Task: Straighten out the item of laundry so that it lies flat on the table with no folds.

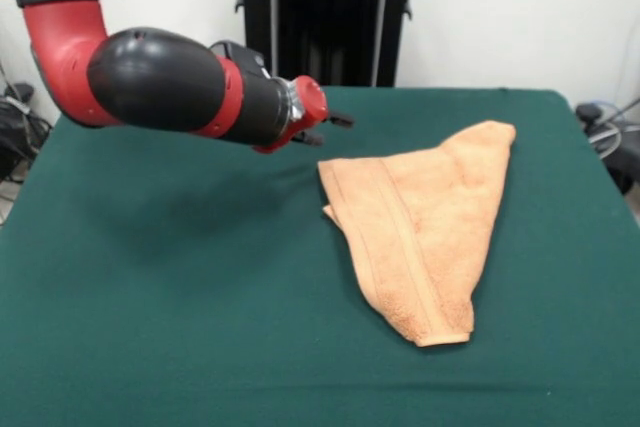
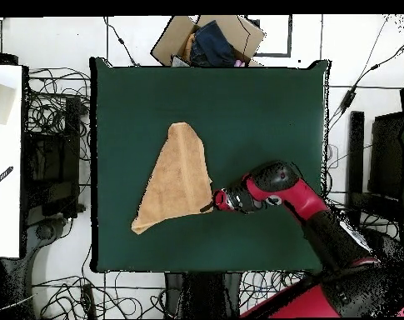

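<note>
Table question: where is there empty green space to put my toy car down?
The table is bare between the towel and the edge beyond the arm, and along the edge by the cardboard box. It is crowded where the end effector meets the towel's corner.

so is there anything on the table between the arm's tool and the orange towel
Nothing visible does. The black tool hangs just beside the near corner of the folded peach-orange terry towel, and only bare dark green felt-covered table lies between them. In the overhead view the tool tip sits right at the towel's edge.
</note>
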Controlling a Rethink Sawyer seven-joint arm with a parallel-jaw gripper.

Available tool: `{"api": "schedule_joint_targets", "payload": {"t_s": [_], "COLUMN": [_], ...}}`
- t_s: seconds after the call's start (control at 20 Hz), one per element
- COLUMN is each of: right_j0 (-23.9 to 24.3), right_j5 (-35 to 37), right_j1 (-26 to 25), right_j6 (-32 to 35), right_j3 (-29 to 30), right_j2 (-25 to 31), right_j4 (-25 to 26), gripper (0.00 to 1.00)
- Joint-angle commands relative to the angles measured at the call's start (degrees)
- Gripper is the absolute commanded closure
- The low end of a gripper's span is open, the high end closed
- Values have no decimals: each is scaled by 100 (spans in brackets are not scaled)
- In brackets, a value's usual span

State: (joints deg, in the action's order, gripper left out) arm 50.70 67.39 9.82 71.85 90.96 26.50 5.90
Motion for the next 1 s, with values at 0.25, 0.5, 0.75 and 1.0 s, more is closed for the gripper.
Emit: {"api": "schedule_joint_targets", "payload": {"t_s": [0.25,0.5,0.75,1.0], "right_j0": [44,19,-46,-62], "right_j5": [-418,-350,-365,-362], "right_j1": [-428,-519,-517,-534], "right_j6": [-841,-903,-977,-1035], "right_j3": [-373,-593,-777,-896], "right_j2": [401,422,464,519], "right_j4": [476,598,757,886], "gripper": [0,0,0,0]}}
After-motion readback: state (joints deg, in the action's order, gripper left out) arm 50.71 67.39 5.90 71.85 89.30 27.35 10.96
